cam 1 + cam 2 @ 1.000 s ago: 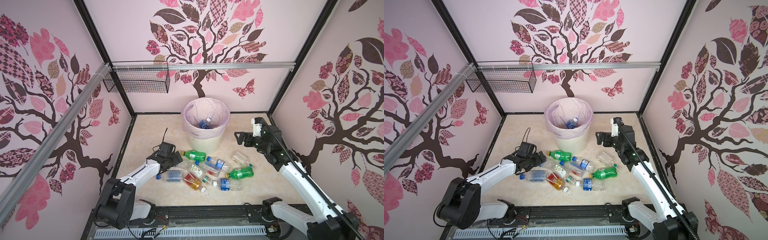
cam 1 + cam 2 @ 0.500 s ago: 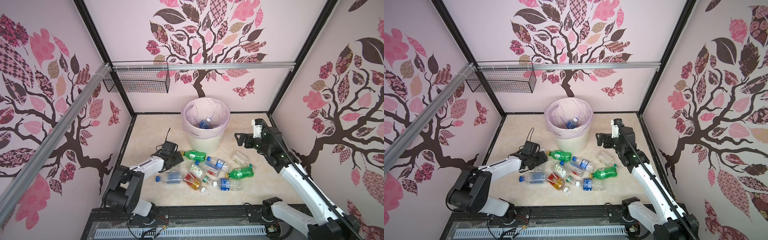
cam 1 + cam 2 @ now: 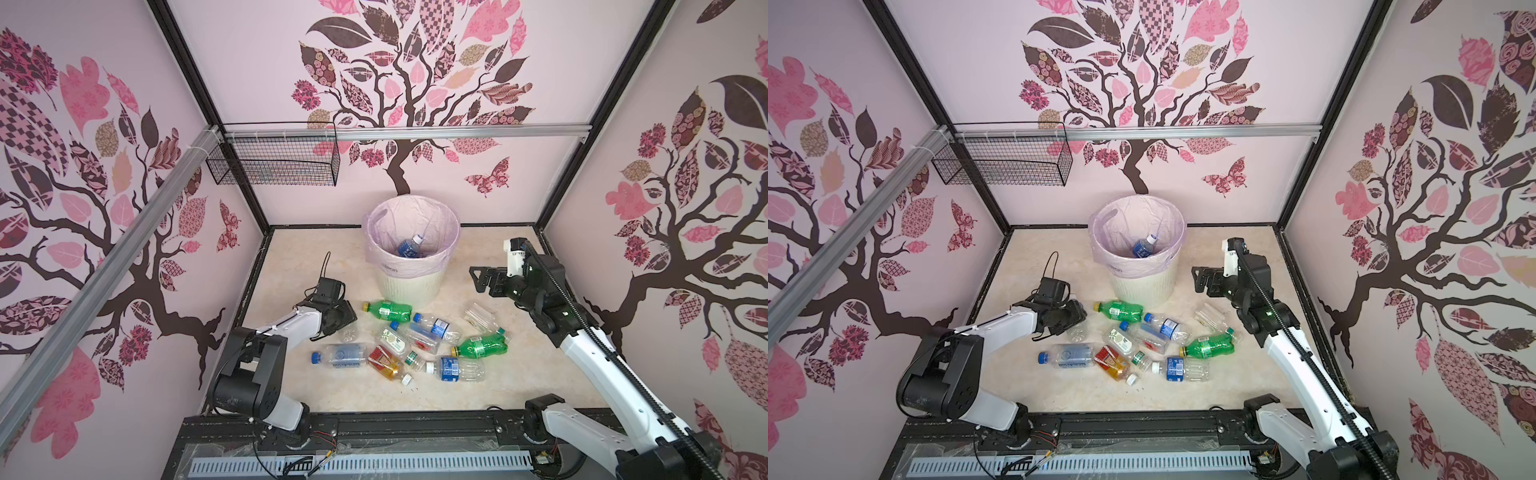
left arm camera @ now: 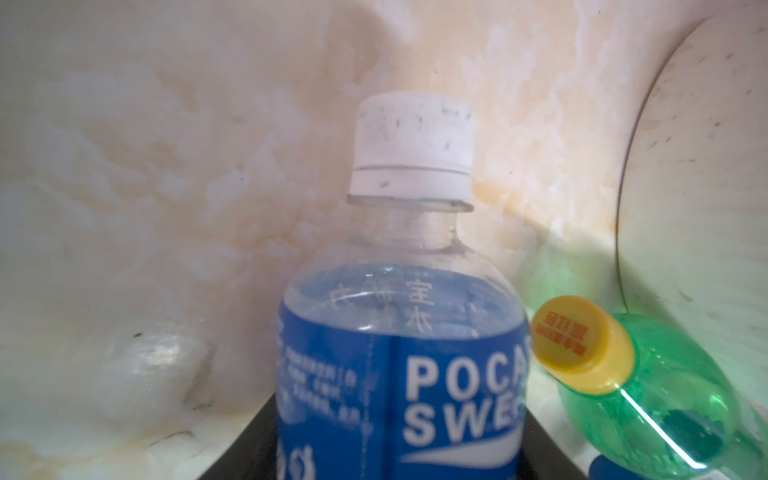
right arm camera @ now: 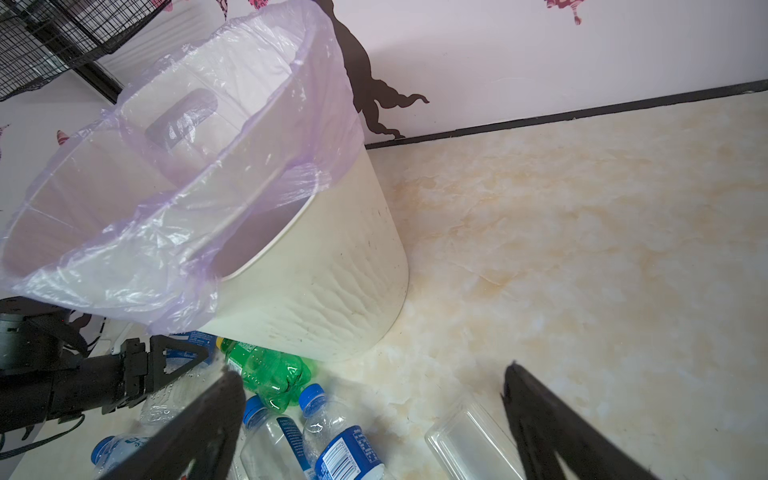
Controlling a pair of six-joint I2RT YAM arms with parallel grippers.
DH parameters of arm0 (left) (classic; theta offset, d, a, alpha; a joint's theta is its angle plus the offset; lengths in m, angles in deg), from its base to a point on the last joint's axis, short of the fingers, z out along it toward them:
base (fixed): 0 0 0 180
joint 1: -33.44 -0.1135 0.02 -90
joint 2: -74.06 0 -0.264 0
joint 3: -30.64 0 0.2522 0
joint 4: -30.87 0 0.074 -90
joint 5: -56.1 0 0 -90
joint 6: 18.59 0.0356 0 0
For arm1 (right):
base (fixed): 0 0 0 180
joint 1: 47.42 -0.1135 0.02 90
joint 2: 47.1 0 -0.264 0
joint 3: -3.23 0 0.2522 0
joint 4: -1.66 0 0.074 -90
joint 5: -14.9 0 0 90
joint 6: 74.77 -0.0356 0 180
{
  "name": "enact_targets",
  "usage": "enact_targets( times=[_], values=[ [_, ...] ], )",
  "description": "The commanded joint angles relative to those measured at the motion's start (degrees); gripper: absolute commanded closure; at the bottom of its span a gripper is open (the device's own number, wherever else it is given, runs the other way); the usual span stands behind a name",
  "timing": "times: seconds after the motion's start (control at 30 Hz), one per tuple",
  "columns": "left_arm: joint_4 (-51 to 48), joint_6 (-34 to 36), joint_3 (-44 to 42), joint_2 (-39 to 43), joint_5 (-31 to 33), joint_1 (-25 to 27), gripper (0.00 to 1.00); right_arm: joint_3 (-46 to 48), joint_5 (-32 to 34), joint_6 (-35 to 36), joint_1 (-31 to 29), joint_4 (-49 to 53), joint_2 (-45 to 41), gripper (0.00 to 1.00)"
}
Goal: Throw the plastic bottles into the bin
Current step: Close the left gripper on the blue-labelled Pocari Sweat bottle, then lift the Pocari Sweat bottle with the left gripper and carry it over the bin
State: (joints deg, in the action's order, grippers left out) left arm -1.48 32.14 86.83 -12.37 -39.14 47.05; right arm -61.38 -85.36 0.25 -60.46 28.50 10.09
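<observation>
The left gripper (image 3: 347, 319) lay low over the floor (image 3: 299, 266). Its jaws pressed against both sides of a white-capped bottle (image 4: 401, 332) and, as far as the left wrist view showed, were clamped on its blue-labelled body. The cap pointed away past the fingertips. A green bottle (image 4: 660, 399) lay just beside the grip, its yellow cap nearly touching the held bottle's shoulder. The bin (image 3: 409, 286) stood beyond this gripper and off to one side, its rim much higher, with a lone bottle (image 3: 409, 248) already inside. The right gripper (image 5: 370, 370) hung empty with its jaws wide apart. The bin's wall was ahead of it, and the other plastic bottles (image 3: 419, 338) lay scattered below.

Several things looked likely to go wrong:
- The thin wall could buckle under the squeeze and let the bottle slip out on the lift.
- The neighbouring green bottle could be nudged and roll off.
- A lift that was too shallow would drive the cap into the bin's side or snag the loose liner (image 5: 166, 232), possibly tipping the bin.
- The right gripper waited close to the rim, so the two arms could meet above it
</observation>
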Motion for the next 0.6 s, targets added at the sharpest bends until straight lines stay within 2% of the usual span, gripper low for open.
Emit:
enact_targets(
  times=[0.0, 0.27, 0.57],
  values=[
    [-3.25, 4.21, 3.22, 2.96, 0.59, -0.64, 0.41, 0.61, -0.20, -0.03, 0.29, 0.06, -0.77, 0.01],
    [-11.33, 10.91, 8.90, 9.81, 6.03, -0.86, 0.41, 1.93, -0.99, -0.46, 0.29, -0.42, 0.38, 0.01],
    [-20.17, 18.97, 15.42, 19.25, 9.36, -0.89, 0.43, 2.67, -1.54, -0.58, 0.29, -0.03, 0.64, 0.01]
  ],
)
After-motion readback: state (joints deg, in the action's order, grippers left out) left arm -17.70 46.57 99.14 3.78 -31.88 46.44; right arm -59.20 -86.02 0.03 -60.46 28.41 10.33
